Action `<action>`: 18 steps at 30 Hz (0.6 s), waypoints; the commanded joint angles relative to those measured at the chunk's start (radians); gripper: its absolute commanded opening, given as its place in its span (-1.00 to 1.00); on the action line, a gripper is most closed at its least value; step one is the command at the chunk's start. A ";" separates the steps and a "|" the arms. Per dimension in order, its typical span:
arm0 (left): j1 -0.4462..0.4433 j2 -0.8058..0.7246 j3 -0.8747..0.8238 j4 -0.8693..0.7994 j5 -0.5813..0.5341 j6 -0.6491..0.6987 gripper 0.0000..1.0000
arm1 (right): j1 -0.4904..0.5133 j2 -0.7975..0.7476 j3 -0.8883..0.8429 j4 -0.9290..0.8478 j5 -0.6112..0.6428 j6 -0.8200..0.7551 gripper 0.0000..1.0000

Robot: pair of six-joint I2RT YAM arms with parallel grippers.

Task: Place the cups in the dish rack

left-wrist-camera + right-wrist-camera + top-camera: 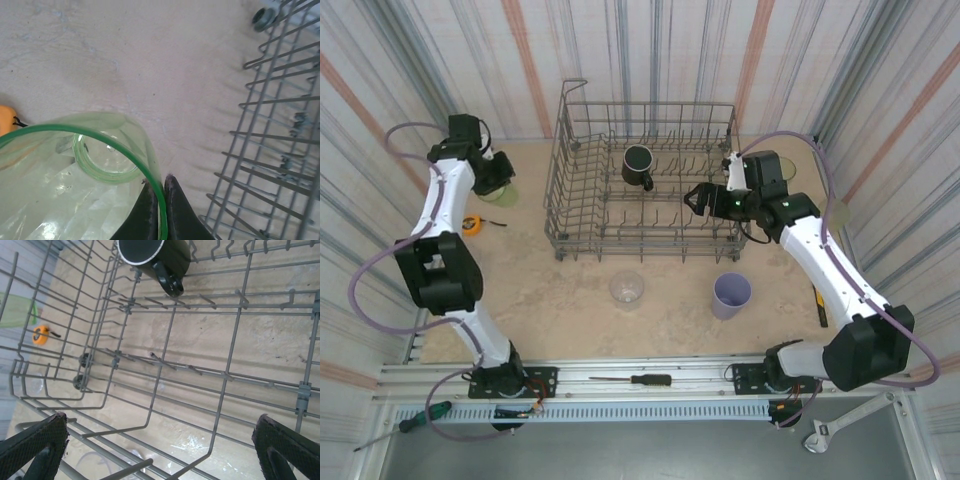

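While the left arm is stretching out to the left of the dish rack (582, 190), the left gripper (161, 197) is pinching the rim of a translucent green tumbler (60, 200). One finger is sitting inside the wall and the other outside, nearly closed on the thin plastic. The tumbler is hanging tilted just beside the rack's left wall, and I cannot tell whether its base is touching the table (570, 300). A small orange tape measure (472, 224) is lying on the table near it.

The right gripper (160, 450) is hovering over the right half of the rack with its fingers spread wide and nothing between them, pointing down among the upright tines. A black mug (638, 165) is sitting in the far part of the rack, left of centre, with its handle facing the near side.

In front of the rack two cups are standing upright on the table, well apart from each other: a clear cup (627, 289) near the middle and a lavender cup (731, 295) to its right. A dark-handled screwdriver (635, 380) is lying on the rail between the arm bases.
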 commanded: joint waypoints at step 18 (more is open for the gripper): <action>0.027 -0.182 -0.096 0.215 0.254 -0.146 -1.00 | 0.035 0.024 0.022 0.034 -0.009 0.033 0.97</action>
